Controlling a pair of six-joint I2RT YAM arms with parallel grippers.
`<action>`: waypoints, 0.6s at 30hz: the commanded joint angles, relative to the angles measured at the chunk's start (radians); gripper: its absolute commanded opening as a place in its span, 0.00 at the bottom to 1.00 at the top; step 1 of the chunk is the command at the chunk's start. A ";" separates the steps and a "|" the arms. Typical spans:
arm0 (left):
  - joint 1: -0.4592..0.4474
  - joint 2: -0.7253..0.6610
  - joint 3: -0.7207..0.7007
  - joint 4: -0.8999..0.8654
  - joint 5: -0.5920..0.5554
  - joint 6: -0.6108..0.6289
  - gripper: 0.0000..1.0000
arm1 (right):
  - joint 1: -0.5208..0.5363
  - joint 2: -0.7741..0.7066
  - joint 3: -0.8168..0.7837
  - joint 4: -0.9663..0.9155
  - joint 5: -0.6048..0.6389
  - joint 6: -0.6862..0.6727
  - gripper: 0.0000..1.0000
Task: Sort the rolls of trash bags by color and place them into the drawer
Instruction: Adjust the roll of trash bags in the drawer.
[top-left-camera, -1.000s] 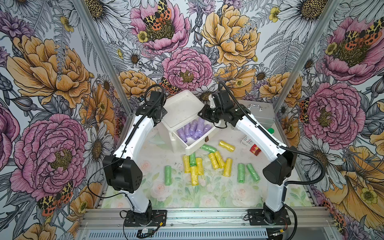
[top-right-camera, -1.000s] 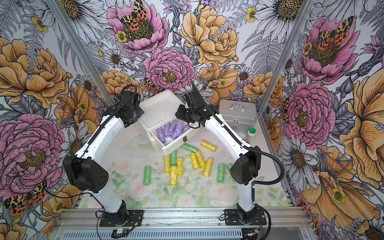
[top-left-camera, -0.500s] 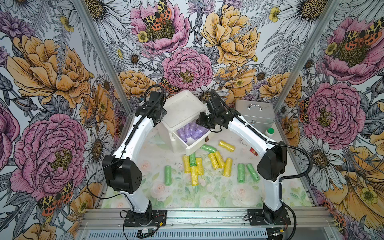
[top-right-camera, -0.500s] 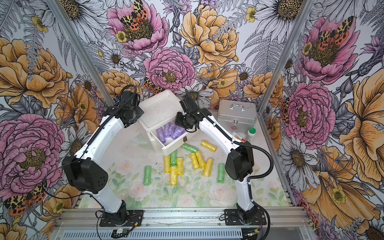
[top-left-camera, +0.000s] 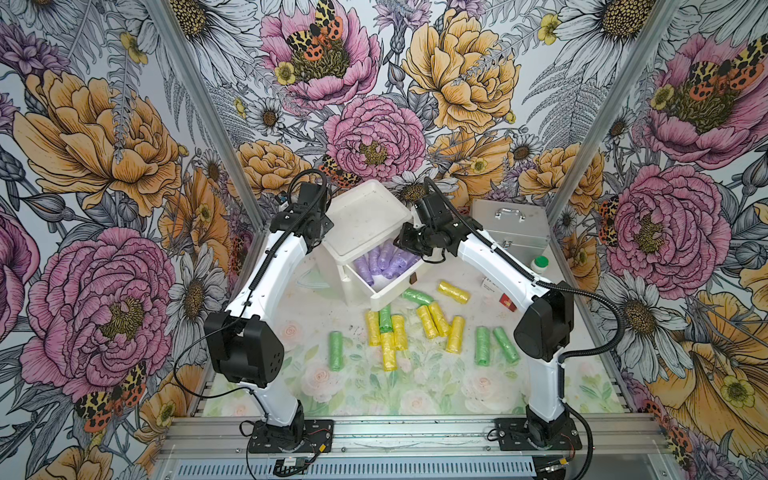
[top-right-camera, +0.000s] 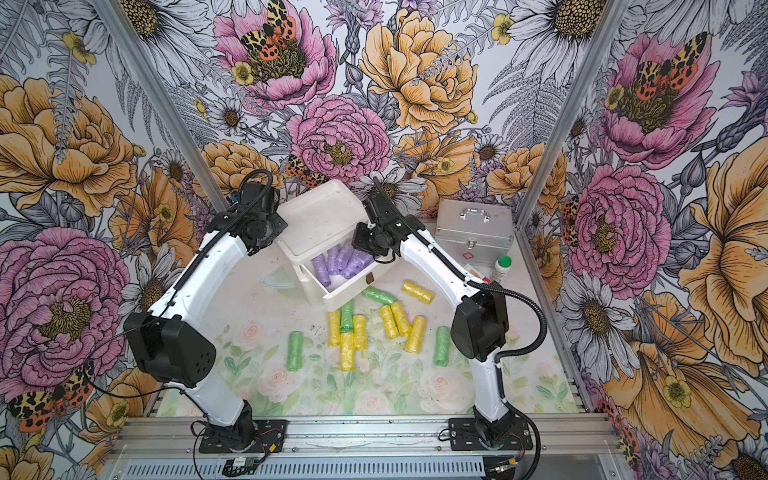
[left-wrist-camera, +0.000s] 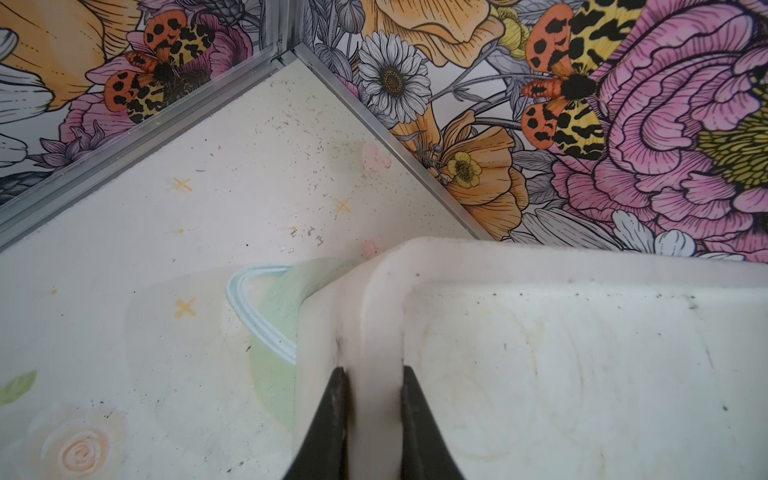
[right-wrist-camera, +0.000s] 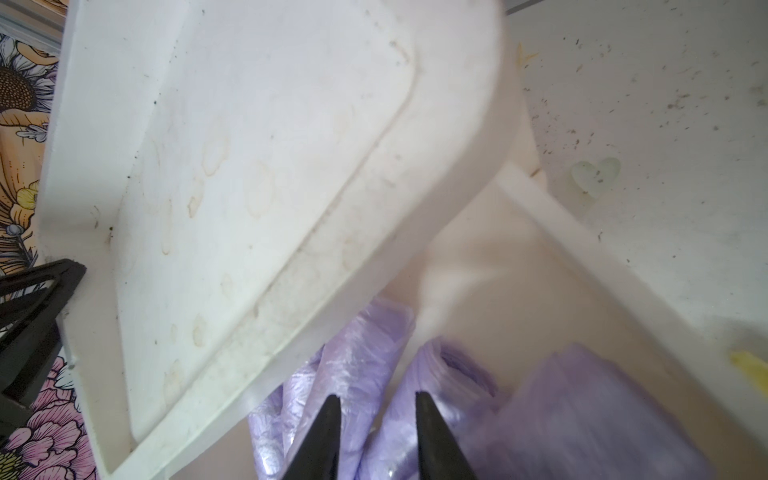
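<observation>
Looking down on a white table (top-left-camera: 332, 299) with the white drawer chest (top-left-camera: 365, 220) at the far middle. Sees the top drawer (top-left-camera: 395, 291) pulled out toward the near right. Sees a silver case (top-left-camera: 513, 228) at the far right. Pinches the left rim of the chest top with the left gripper (left-wrist-camera: 372, 370), fingers shut tight on it. Hangs the right gripper (right-wrist-camera: 374, 399) over the open drawer, fingers a little apart with purple plastic between; cannot tell if squeezing it. Finds the purple rolls (top-left-camera: 384, 262) lying in that drawer. Finds yellow rolls (top-left-camera: 432, 320) and green rolls (top-left-camera: 482, 345) loose on the table, near the drawer front. Spots a white bottle (top-left-camera: 540, 264) just beside the case, on its near side.
</observation>
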 joint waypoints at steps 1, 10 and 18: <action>0.005 0.001 -0.038 -0.135 0.131 -0.063 0.00 | 0.016 -0.060 0.077 0.003 -0.016 -0.004 0.33; 0.000 0.003 -0.026 -0.137 0.131 -0.065 0.00 | 0.071 -0.009 0.109 0.006 -0.049 0.012 0.33; 0.000 0.006 -0.021 -0.137 0.132 -0.065 0.00 | 0.107 0.021 0.024 0.005 -0.033 0.003 0.33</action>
